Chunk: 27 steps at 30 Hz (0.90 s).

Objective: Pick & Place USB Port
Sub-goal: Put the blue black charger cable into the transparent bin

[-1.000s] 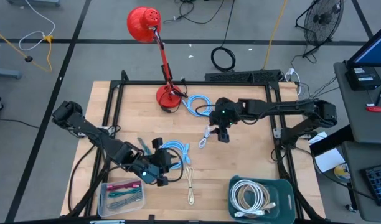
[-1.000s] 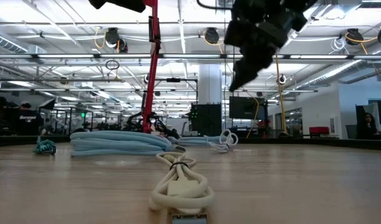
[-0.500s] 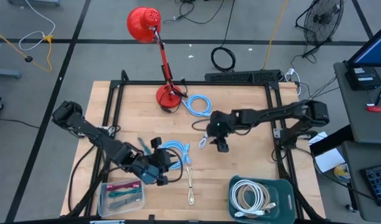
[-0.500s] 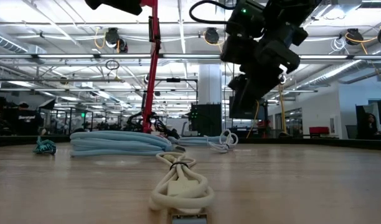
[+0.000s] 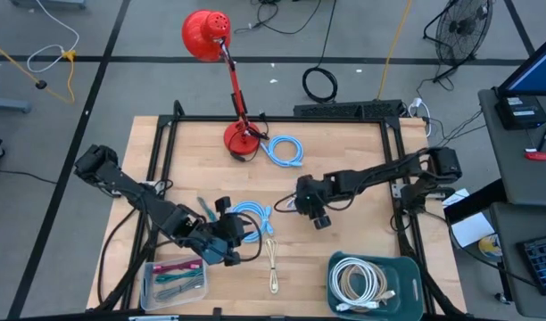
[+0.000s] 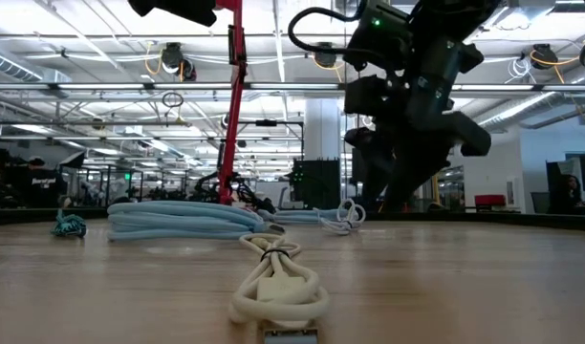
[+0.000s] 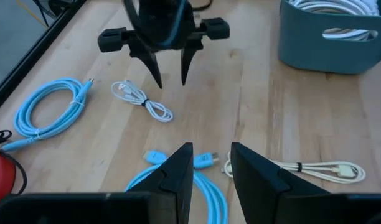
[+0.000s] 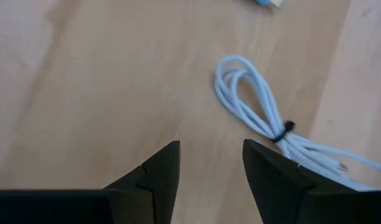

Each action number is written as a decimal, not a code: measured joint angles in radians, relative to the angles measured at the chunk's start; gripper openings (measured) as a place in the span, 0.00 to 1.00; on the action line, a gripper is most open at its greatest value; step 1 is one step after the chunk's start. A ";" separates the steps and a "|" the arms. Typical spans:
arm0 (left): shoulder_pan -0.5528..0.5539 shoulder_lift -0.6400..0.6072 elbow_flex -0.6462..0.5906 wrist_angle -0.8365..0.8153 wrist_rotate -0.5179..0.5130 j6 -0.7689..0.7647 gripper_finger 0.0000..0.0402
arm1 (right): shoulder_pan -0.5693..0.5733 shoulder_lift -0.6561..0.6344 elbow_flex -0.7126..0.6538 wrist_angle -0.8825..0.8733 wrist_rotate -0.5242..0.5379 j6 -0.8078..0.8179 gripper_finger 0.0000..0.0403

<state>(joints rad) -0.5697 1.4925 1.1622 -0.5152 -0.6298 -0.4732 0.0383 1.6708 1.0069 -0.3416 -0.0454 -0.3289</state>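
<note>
The approach step is under way: the right gripper is brought low over the bare wood near the middle of the table, jaws spread and empty, with the small white bundled USB cable lying just beside it, not between the fingers. In the right wrist view that cable sits off to one side of the fingertips. A sideways correction over the bundle, then a descent and a close, is judged to be called for next. Compared with a second ago, the right arm has been swung nearer and lowered. The left gripper is parked by the light-blue cable, fingers parted and empty.
</note>
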 joint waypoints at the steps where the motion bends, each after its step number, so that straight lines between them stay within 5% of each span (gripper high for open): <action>1: 0.000 0.000 0.000 0.000 0.000 0.000 0.28 | 0.007 0.003 0.000 -0.003 0.022 -0.005 0.41; 18: -0.030 0.000 0.000 -0.076 -0.003 -0.072 0.28 | 0.056 0.004 0.002 0.125 0.071 0.052 0.41; 22: -0.032 -0.004 0.000 -0.221 -0.078 -0.263 0.28 | 0.071 0.003 0.002 0.143 0.071 0.088 0.41; 27: 0.013 -0.015 0.001 -0.495 -0.159 -0.732 0.28 | 0.102 0.003 0.002 0.146 0.071 0.142 0.41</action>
<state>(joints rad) -0.5571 1.4774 1.1631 -1.0100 -0.7890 -1.2057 0.1407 1.6741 1.0088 -0.1959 0.0259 -0.1874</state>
